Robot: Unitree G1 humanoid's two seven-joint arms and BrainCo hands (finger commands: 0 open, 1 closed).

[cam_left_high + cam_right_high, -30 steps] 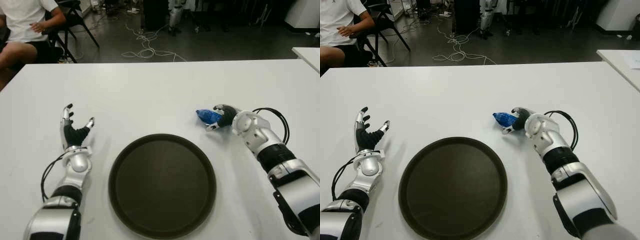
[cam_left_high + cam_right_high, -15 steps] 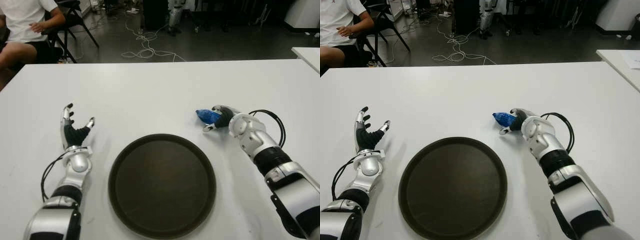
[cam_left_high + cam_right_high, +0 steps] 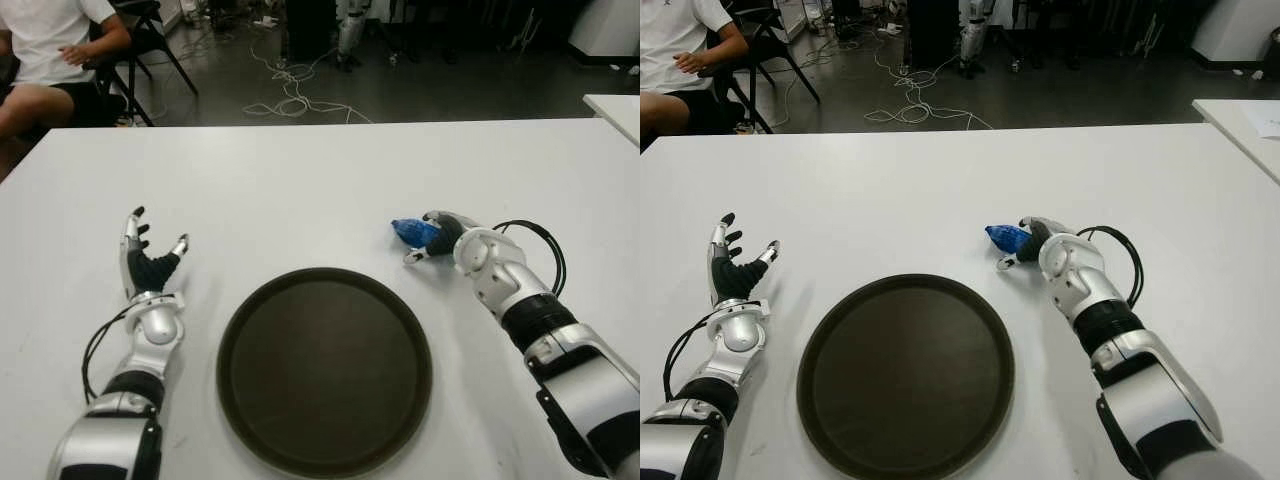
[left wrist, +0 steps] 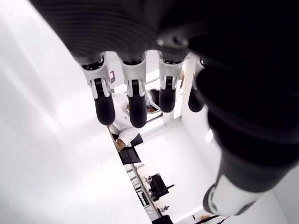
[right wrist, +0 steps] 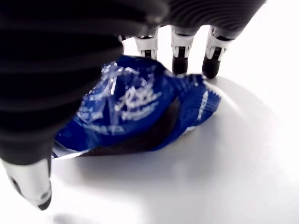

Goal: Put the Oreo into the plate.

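Oreo pack being grasped beside the plate; transfer not yet begun.

Left hand [image 3: 148, 262]: being held left of the plate [image 3: 325, 370], fingers spread, nothing held. Blue Oreo pack [image 3: 416, 232]: lying on the white table [image 3: 300, 190], just beyond the plate's far right rim. Right hand [image 3: 447, 236]: fingers [image 5: 180, 55] being curled around the pack; firmness of grip cannot be judged, the thumb side being hidden. Next: a lift and carry leftward over the plate are called for.
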